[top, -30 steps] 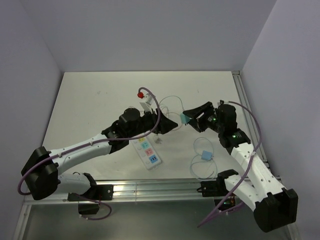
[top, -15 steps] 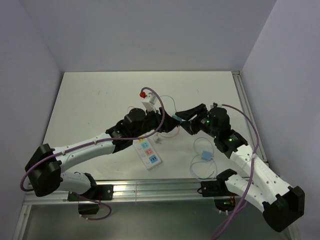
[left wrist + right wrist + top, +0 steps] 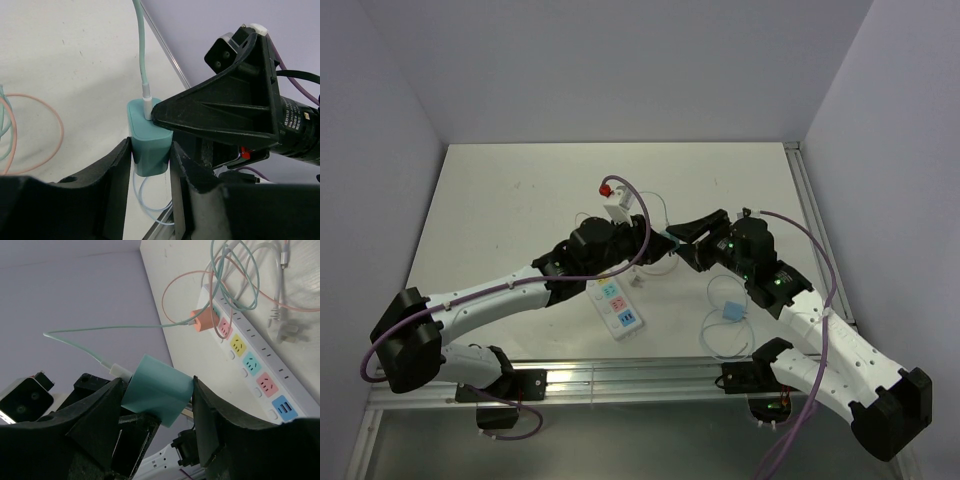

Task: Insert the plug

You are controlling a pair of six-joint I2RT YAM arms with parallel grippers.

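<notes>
The plug is a teal block with a pale green cable, held in the air between the two arms. My left gripper has both fingers pressed against its sides from below. My right gripper is shut on the same plug, gripping its other two faces. In the top view the left gripper and right gripper meet just right of the white power strip. The strip has coloured sockets, and an orange plug sits in one of them.
A light blue plug with a looped cable lies on the table under the right arm. A red-capped white block sits on top of the left gripper. Loose cables and a white plug lie beside the strip. A metal rail runs along the near edge.
The right arm has carried the teal plug leftward to the left gripper. The left jaws, open half a second ago, have closed onto the plug.
</notes>
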